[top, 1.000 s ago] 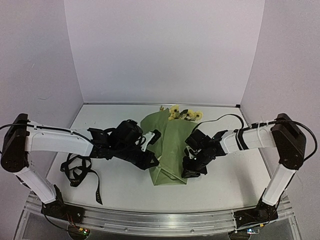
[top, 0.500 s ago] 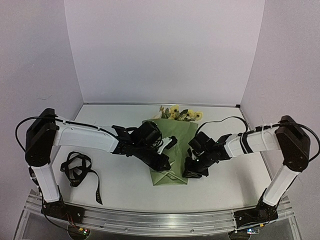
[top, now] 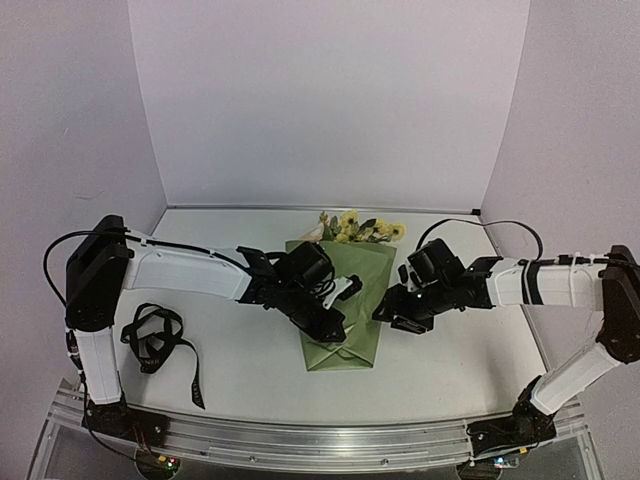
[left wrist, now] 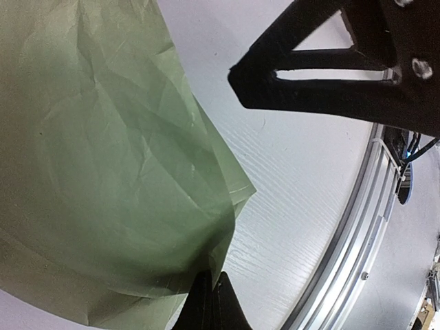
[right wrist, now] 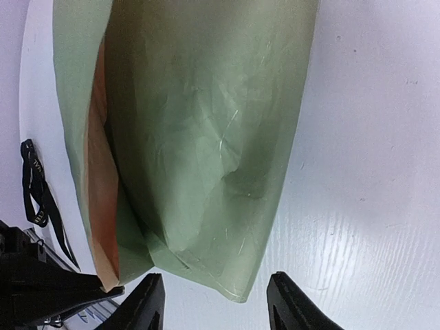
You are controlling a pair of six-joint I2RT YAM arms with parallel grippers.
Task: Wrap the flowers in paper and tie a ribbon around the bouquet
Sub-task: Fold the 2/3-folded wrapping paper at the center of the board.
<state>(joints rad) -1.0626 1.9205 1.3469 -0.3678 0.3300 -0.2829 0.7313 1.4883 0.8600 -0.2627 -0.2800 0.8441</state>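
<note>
The ribbon (top: 152, 338) is closest to the front. It lies in a loose black heap on the table (top: 250, 380), well off to the left of the left pincer (top: 338, 326), and nothing is touching it.

Next comes the paper (top: 362, 280). It is folded over with its green side out, wide at the far end and narrower at the near end. A strip of its orange side shows along one edge in the right wrist view.

The left pincer is shut tight. Its tip is down on the near part of the paper, right at a folded edge. I cannot tell if it has a bit of paper nipped in it or is just pressing.

The right pincer (top: 398, 316) is just beside the paper's right edge. Its two fingers are apart and there is nothing between them.

The flowers (top: 358, 228) poke out of the far end of the paper, past both pincers.

I think the wrapping step is nearly done and the tying has not started. The next move probably needs one pincer to keep the fold from springing open. The other would have to go and get the ribbon, which is a long reach from the right side. The thin paper could slide or open up if it is let go.
</note>
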